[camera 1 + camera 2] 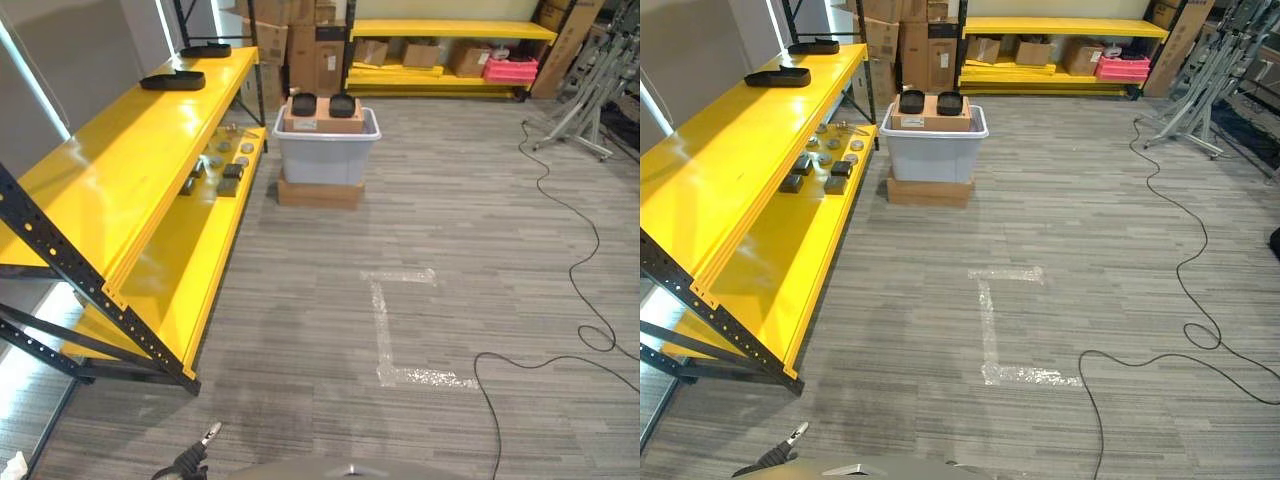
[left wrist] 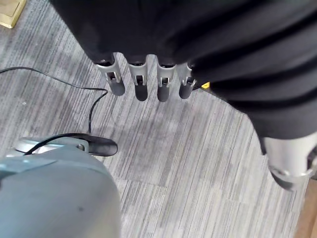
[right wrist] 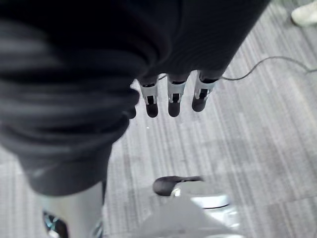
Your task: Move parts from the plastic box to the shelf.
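- Yellow shelf (image 1: 120,170) runs along the robot's left, small dark parts (image 1: 230,172) on its lower level, two black trays (image 1: 172,80) on top
- Grey plastic box (image 1: 326,150) stands on a flat carton (image 1: 320,193) just beside the shelf's far end, holding a cardboard box (image 1: 322,122) with two black parts (image 1: 341,104) on it
- Left hand (image 2: 148,79) hangs over carpet, fingers straight, empty
- Right hand (image 3: 173,94) likewise, fingers straight, empty
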